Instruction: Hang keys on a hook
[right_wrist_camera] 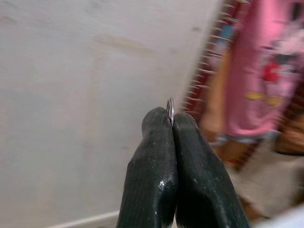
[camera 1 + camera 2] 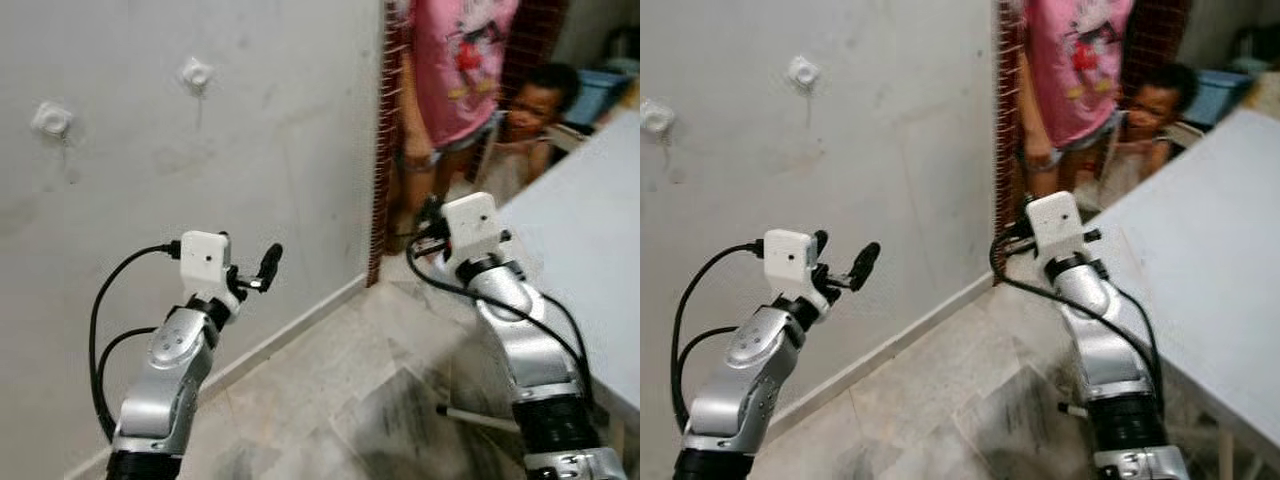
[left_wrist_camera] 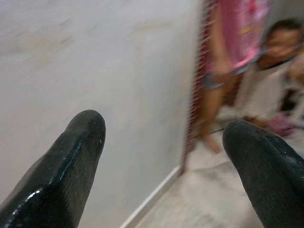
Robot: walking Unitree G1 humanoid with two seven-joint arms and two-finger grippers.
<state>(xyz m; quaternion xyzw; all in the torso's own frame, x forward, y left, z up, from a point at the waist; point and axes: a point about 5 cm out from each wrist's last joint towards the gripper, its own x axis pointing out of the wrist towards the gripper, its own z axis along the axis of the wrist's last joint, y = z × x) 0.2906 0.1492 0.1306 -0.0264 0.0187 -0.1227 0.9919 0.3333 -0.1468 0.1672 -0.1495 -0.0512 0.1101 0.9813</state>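
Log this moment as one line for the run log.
phase: approaching wall | right gripper: shut on key ring | left gripper: open, raised | wall hooks: bare, above | two people beyond wall corner

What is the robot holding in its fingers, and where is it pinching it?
The right gripper is shut on a thin metal ring, pinching it at the fingertips so just its edge pokes out. The left gripper is open and holds nothing.

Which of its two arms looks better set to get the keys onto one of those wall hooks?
The right, probably. The right gripper is shut on a thin metal key ring. The left gripper is open and empty, though nearer the wall. The hooks sit high up, so the right arm must still reach up and leftward.
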